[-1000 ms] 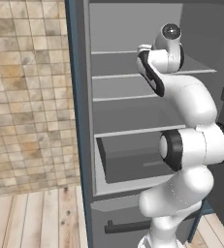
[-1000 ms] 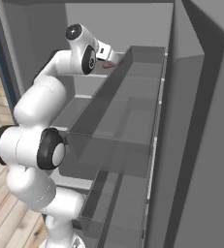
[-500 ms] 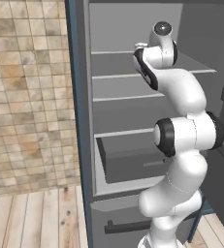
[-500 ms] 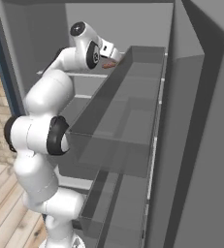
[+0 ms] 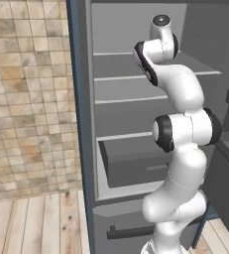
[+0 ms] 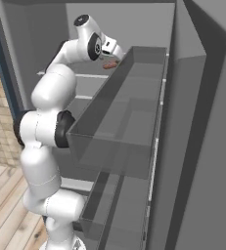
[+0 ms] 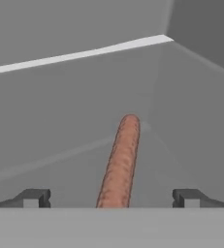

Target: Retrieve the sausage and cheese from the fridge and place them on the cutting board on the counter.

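Robot arm reaches into open fridge (image 5: 86, 149) | gripper (image 7: 111, 198) spread wide, grasping nothing, lined up to straddle the sausage (image 7: 120, 162) | sausage lies lengthwise on upper shelf (image 7: 60, 121), between the fingertips (image 7: 33, 197)

The grey shelf (image 7: 60, 121) inside the fridge (image 5: 136, 74) has the sausage (image 7: 120, 162) lying on it, near the fridge's back wall.

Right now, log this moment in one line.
phase: reaching | claw: open, astride sausage, not closed | sausage: on fridge shelf
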You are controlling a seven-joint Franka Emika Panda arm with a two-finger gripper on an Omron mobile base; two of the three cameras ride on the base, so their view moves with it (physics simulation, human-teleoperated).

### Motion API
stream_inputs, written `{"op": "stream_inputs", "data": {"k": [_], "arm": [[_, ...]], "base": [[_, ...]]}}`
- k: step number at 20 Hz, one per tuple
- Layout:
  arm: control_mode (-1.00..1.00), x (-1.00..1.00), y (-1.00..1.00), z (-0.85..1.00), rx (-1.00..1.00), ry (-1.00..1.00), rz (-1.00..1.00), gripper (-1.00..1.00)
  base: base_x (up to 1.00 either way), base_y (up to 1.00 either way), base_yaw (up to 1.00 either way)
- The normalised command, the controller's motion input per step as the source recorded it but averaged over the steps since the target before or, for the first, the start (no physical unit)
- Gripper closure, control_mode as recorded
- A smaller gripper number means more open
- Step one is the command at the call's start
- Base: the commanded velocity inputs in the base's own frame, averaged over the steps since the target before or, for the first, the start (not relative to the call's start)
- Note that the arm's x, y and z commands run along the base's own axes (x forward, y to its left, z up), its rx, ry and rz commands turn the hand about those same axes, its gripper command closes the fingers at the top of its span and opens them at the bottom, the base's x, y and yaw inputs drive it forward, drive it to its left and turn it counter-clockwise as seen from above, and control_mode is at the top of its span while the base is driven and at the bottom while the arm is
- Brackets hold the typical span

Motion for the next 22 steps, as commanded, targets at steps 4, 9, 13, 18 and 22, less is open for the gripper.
{"op": "stream_inputs", "data": {"k": [4,9,13,18,22], "arm": [[-1.00,0.09,-0.09,-0.08,0.00,0.08,-0.01,-1.00],[-1.00,0.03,0.00,-0.28,0.00,0.04,0.00,-1.00],[-1.00,0.03,0.00,-0.34,0.01,0.02,0.00,-1.00],[-1.00,0.01,-0.01,-0.25,0.01,0.00,0.00,-1.00],[-1.00,0.00,0.00,-0.30,0.00,0.00,0.00,-1.00]], "base": [[0.00,0.00,0.00],[0.00,0.00,0.00],[0.00,0.00,0.00],[0.00,0.00,0.00],[0.00,0.00,0.00]]}}
